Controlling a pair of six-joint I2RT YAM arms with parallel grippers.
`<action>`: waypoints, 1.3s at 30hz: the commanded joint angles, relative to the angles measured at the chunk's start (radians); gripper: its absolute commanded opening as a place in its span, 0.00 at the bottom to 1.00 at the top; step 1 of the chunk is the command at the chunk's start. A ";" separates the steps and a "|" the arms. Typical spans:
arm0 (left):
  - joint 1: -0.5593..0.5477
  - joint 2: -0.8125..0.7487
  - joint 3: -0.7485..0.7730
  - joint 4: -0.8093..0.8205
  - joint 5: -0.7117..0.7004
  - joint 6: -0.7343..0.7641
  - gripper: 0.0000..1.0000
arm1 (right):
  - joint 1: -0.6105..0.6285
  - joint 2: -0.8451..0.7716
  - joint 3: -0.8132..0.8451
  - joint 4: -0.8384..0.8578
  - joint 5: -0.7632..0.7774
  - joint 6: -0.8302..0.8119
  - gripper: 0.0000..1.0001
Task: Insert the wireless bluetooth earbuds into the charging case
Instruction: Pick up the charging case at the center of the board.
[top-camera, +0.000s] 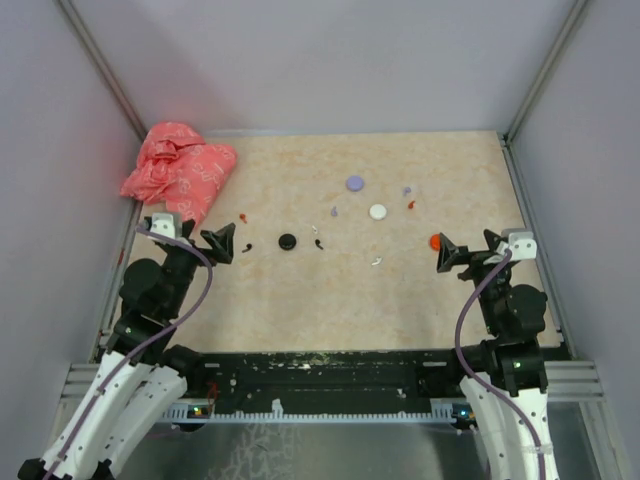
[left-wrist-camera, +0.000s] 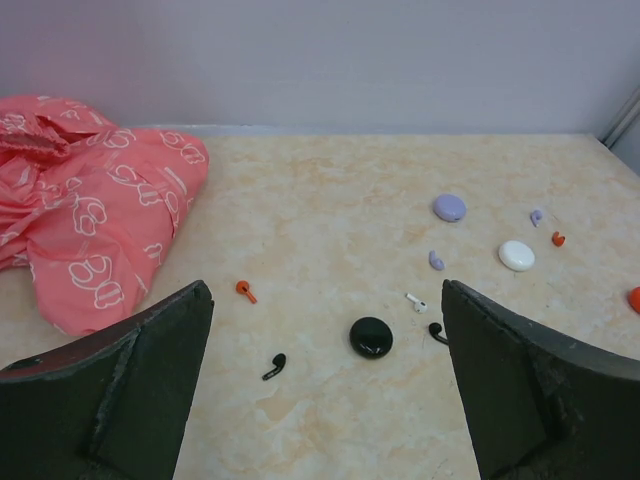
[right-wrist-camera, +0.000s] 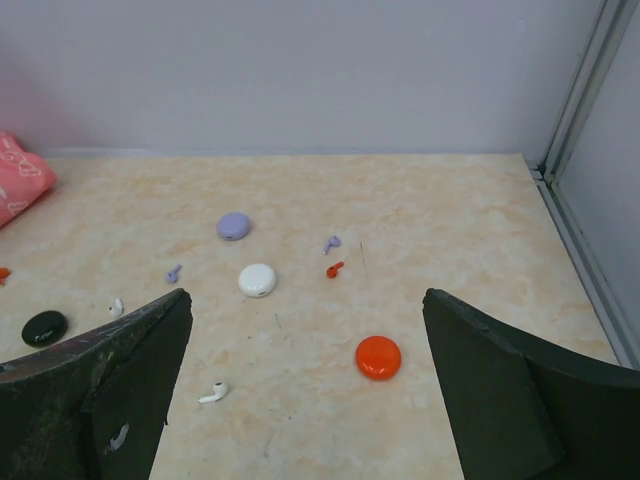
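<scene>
Beige marbled tabletop (top-camera: 300, 300), grey walls. Tiny stemmed plastic earbuds (left-wrist-camera: 274, 367) in black, white, lilac and orange-red lie scattered mid-table, loose among round coin-like plastic cases (left-wrist-camera: 371, 337). Left gripper (top-camera: 195, 235) and right gripper (top-camera: 470, 248): jaws wide, empty, near side. Crumpled pink printed cloth (top-camera: 178, 172) far left.

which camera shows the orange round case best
The right wrist view. There the orange round case lies whole, close and uncovered on the table. The top external view shows it only as a tiny orange dot. The left wrist view catches just a sliver of it, cut off by the picture's right edge.
</scene>
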 joint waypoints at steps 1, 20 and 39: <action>0.002 -0.018 0.006 0.025 0.039 0.007 1.00 | 0.002 -0.013 0.019 0.036 -0.020 -0.005 0.98; 0.001 0.294 0.089 -0.071 0.170 -0.001 1.00 | 0.003 0.019 0.018 0.042 -0.099 -0.001 0.98; -0.001 1.045 0.432 -0.258 0.352 -0.031 0.93 | 0.002 -0.009 -0.004 0.076 -0.130 0.019 0.98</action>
